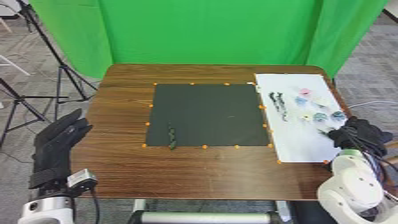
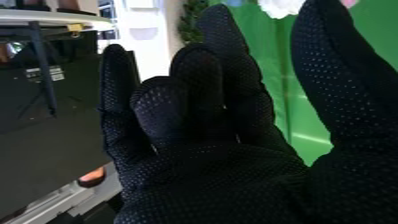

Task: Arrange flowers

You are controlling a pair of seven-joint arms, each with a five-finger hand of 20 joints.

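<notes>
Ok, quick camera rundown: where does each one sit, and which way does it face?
Head view: on the head, facing forward and down at the table, dark mat and flowers; left hand and right hand show.
Right wrist view: on the right wrist, looking past that glove's fingers toward green curtain.
Shared: right hand, green curtain.

On the table (image 1: 115, 170) before you, the mat (image 1: 213, 110) lay left of the sheet (image 1: 302, 145), one stem (image 1: 171, 136) near the mat's front-left corner, paired stems (image 1: 279, 106) on the sheet's left, flower heads (image 1: 306, 93) to their right, the curtain (image 1: 213, 35) behind.
</notes>
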